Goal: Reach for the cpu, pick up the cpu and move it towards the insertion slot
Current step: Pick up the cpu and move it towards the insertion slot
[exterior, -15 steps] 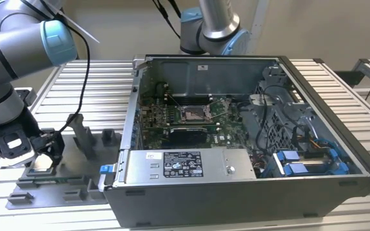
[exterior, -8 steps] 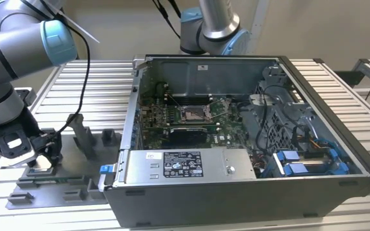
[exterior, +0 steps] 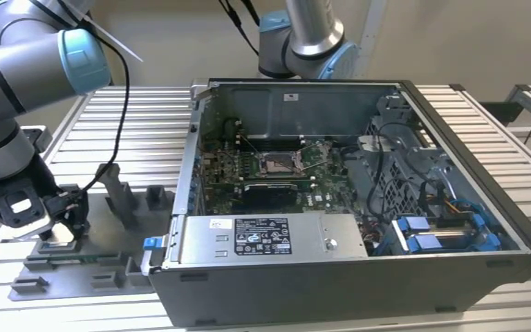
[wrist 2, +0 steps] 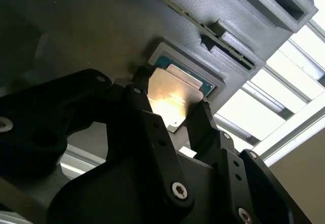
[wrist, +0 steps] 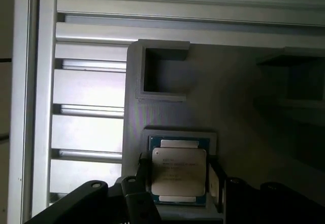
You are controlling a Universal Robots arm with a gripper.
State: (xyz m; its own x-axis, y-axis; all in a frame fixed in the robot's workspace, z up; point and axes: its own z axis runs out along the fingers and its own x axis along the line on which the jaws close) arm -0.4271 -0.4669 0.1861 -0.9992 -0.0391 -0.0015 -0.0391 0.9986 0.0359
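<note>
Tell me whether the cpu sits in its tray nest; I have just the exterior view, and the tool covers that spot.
Observer: Yes. In the first wrist view the cpu lies flat in its nest on the grey tray, metal top up.
Operator: And alignment?
Observer: In the second wrist view the tool sits low at the cpu, which lies centred across it.
Operator: Anything close by?
Observer: In the first wrist view a square walled pocket sits beside the nest, apart from it.

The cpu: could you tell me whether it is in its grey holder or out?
In: the cpu lies flat inside the grey holder.
</note>
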